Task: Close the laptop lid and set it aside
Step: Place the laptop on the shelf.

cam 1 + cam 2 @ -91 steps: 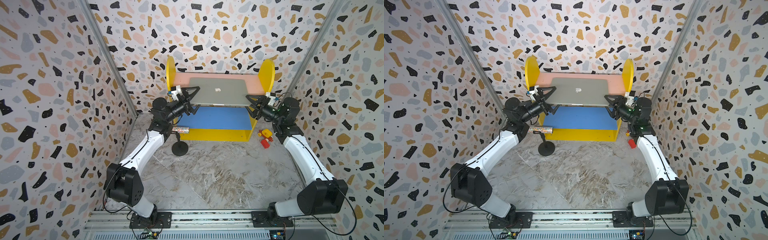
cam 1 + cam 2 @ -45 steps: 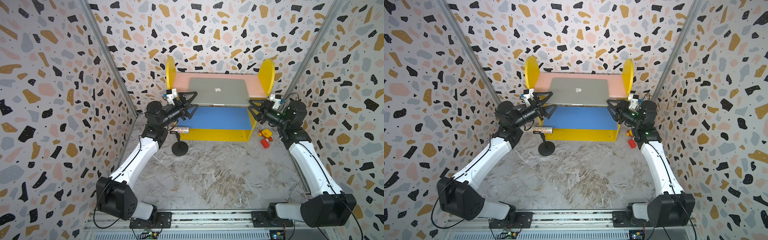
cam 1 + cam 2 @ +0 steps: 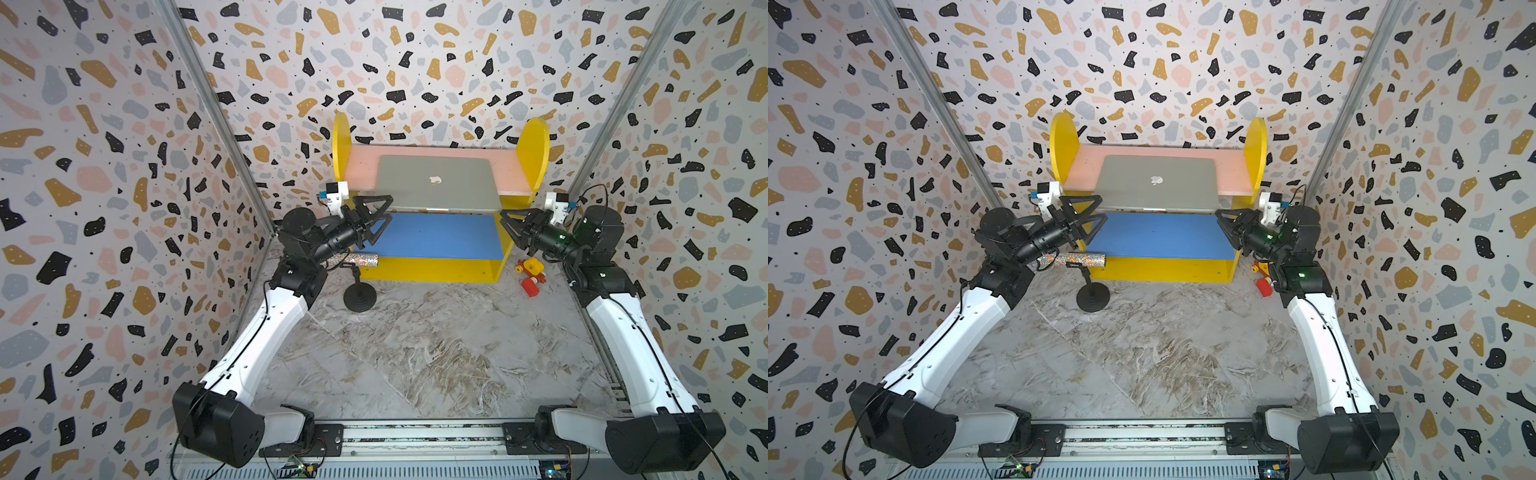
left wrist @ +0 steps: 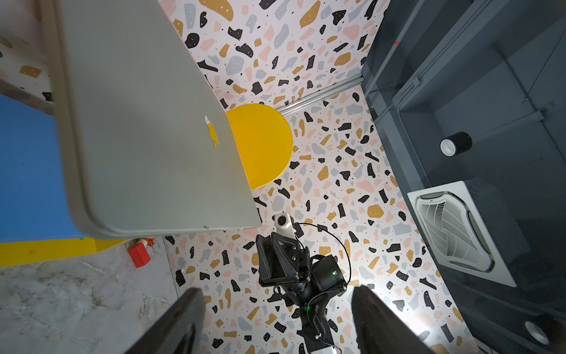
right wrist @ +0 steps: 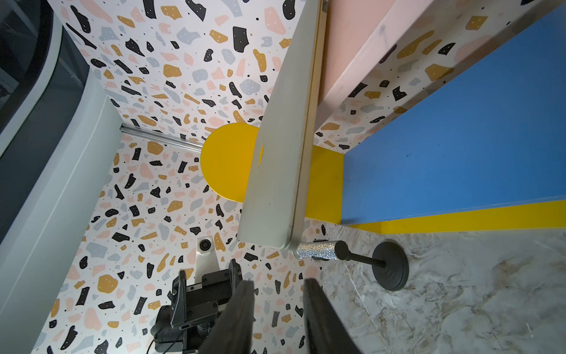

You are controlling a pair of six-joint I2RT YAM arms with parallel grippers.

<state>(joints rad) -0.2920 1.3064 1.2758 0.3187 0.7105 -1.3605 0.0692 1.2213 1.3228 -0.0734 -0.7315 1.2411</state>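
Note:
The laptop (image 3: 436, 183) (image 3: 1156, 183) lies on the pink upper board (image 3: 361, 166) of a yellow shelf, its front part jutting past the board's edge. The laptop lid (image 4: 147, 122) (image 5: 275, 171) is down flat, pale logo facing up. My left gripper (image 3: 384, 210) (image 3: 1100, 210) (image 4: 277, 291) hovers off the laptop's front left corner, open and empty, not touching it. Off the front right corner and slightly lower hangs my right gripper (image 3: 509, 226) (image 3: 1223, 226) (image 5: 278, 282). Its jaws stand a narrow gap apart with nothing between them.
A glittery microphone (image 3: 359, 259) on a black round stand (image 3: 359, 297) is under the left gripper, by the shelf's front left. A red and yellow toy (image 3: 530, 276) lies on the marble floor at the shelf's right. The blue lower board (image 3: 432, 235) is bare. Patterned walls close in on both sides.
Both grippers have drawn back from the laptop's front corners, outward and toward me, and both pairs of jaws have narrowed. The laptop has stayed on the pink board.

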